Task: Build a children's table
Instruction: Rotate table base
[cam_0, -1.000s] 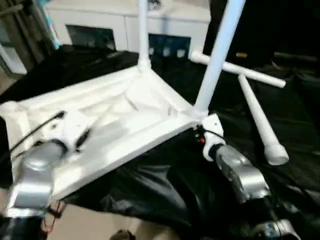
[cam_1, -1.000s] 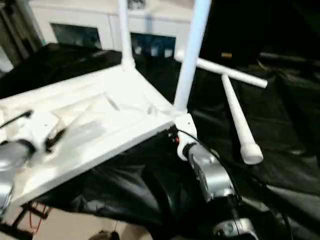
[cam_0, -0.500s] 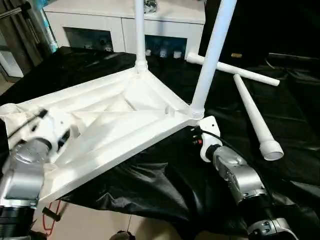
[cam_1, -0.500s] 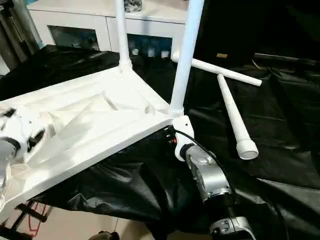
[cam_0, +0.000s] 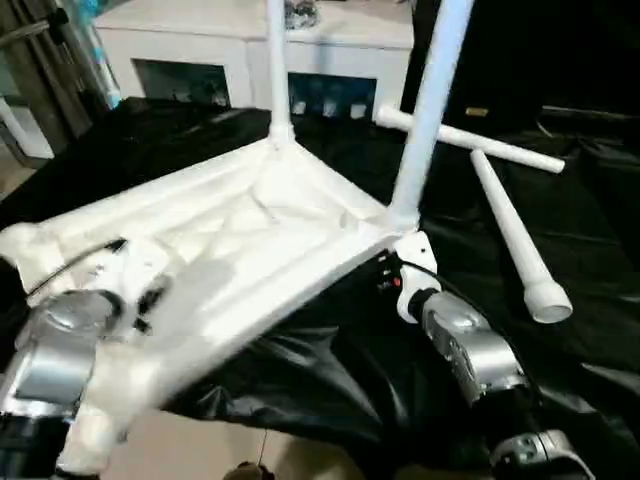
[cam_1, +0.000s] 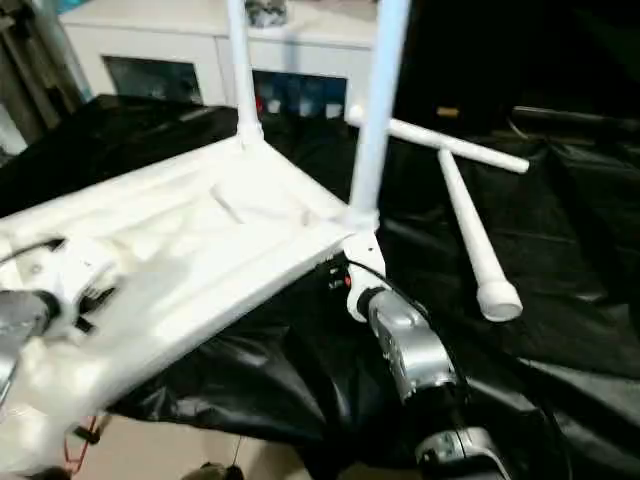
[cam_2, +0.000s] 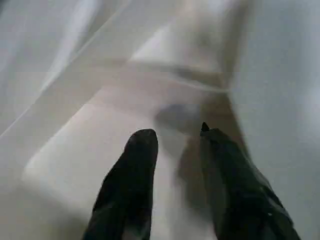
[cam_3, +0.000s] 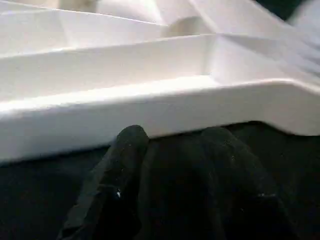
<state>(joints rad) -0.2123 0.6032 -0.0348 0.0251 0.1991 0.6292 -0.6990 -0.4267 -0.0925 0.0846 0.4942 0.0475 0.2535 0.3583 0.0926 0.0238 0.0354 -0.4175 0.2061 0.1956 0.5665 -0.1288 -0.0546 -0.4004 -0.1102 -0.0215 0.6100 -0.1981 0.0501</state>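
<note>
while the tabletop (cam_0: 250, 240) lies upturned with two legs (cam_0: 428, 110) standing, our left gripper (cam_2: 175, 150) jaws parted empty over ribs, right gripper (cam_3: 170, 145) jaws parted at its near edge

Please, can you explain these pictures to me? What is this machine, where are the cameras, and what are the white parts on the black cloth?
This is a humanoid robot building a children's table. Two pictures come from cameras in its head, looking down over its silver arms. Two come from cameras on its wrists. The tabletop lies upside down on a black cloth. Two legs already stand in its corner sockets; two loose legs lie on the cloth beside it. The left tool is over the ribbed underside, fingers apart. The right tool is at the tabletop's edge. Neither clearly holds anything.
</note>
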